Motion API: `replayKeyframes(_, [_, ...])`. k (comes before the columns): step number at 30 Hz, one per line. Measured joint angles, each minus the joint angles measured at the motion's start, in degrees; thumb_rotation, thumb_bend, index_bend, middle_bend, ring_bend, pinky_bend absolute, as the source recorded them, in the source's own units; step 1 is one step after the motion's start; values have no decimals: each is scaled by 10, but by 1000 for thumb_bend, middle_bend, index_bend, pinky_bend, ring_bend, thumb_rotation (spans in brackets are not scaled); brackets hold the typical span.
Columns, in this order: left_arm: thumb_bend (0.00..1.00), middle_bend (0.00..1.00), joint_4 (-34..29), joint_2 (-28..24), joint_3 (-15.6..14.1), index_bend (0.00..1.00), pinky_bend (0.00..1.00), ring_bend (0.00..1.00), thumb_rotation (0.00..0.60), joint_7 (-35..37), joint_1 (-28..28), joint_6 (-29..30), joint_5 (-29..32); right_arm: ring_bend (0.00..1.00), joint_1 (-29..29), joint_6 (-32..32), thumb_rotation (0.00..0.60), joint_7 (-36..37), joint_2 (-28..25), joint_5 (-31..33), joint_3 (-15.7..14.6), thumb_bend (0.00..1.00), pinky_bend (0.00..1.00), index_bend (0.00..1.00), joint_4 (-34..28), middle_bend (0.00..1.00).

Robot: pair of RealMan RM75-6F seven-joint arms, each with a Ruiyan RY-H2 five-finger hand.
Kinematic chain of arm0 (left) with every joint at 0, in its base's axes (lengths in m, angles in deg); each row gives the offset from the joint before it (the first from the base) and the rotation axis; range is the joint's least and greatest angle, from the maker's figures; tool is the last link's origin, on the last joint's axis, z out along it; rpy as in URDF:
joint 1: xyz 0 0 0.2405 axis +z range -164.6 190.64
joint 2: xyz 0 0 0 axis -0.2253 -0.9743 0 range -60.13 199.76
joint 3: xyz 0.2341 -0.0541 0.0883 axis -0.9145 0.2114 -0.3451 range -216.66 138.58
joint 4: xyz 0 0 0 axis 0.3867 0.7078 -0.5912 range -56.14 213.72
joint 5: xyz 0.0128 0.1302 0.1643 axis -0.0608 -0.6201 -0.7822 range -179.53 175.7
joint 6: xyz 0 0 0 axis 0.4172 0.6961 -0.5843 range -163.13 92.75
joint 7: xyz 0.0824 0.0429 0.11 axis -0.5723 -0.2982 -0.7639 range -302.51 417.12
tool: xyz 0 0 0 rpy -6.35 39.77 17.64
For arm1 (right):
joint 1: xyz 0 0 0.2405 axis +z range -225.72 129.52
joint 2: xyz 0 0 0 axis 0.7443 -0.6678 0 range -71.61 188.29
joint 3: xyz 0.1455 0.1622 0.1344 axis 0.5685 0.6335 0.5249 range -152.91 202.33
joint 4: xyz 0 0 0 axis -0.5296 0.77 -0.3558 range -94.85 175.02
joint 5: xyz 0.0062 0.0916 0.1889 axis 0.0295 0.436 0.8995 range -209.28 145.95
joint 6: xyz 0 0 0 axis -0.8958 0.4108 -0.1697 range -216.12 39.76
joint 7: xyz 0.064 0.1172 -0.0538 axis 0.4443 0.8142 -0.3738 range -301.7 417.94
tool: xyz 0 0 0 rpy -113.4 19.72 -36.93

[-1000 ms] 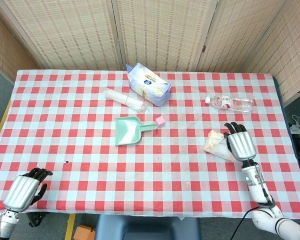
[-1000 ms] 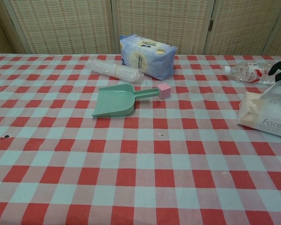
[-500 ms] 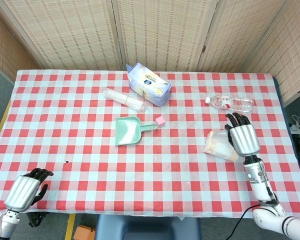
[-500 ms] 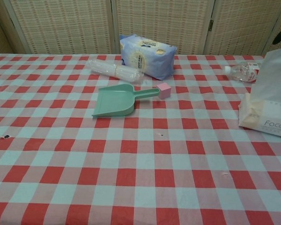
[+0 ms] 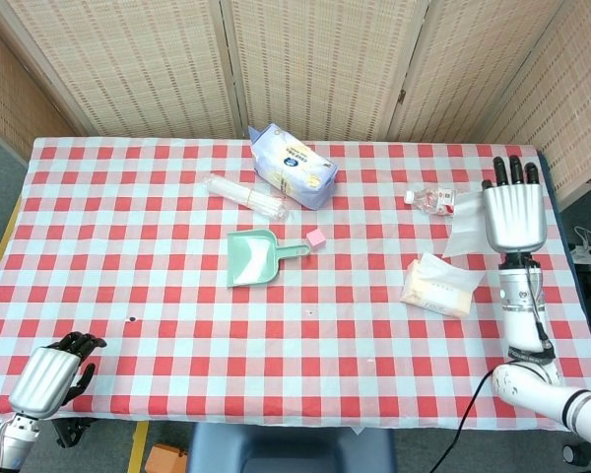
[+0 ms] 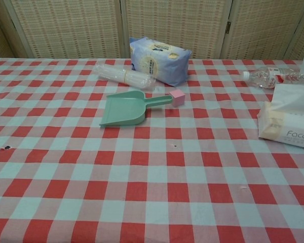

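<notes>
My right hand (image 5: 513, 212) is raised above the right side of the table, its back to the head camera and its fingers pointing up. A white tissue (image 5: 466, 233) hangs from it on its left side. Below it lies the tissue pack (image 5: 435, 287), labelled "Face" in the chest view (image 6: 289, 130), with another sheet sticking out of its top. The chest view does not show the right hand itself. My left hand (image 5: 47, 376) stays at the front left edge of the table, fingers curled in on nothing.
A green dustpan (image 5: 254, 257) and a pink cube (image 5: 316, 237) lie mid-table. Behind them are a sleeve of clear cups (image 5: 244, 194) and a blue-white pack (image 5: 295, 168). A water bottle (image 5: 435, 200) lies at the right rear, partly behind the tissue. Wicker screens close off the back.
My right hand has risen from the tissue pack and drawn a white sheet up out of it. The left hand has stayed put.
</notes>
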Motion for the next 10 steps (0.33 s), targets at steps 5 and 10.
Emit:
replayKeyframes(5, [532, 368, 0, 0, 0, 362, 647, 299, 600, 0, 0, -1, 1, 189, 22, -19, 600, 13, 9, 14, 5, 612, 300, 699, 52, 272])
replayKeyframes(10, [533, 368, 3, 0, 1, 363, 647, 299, 600, 5, 0, -4, 7, 189, 38, -38, 600, 41, 18, 25, 5, 613, 300, 697, 97, 272])
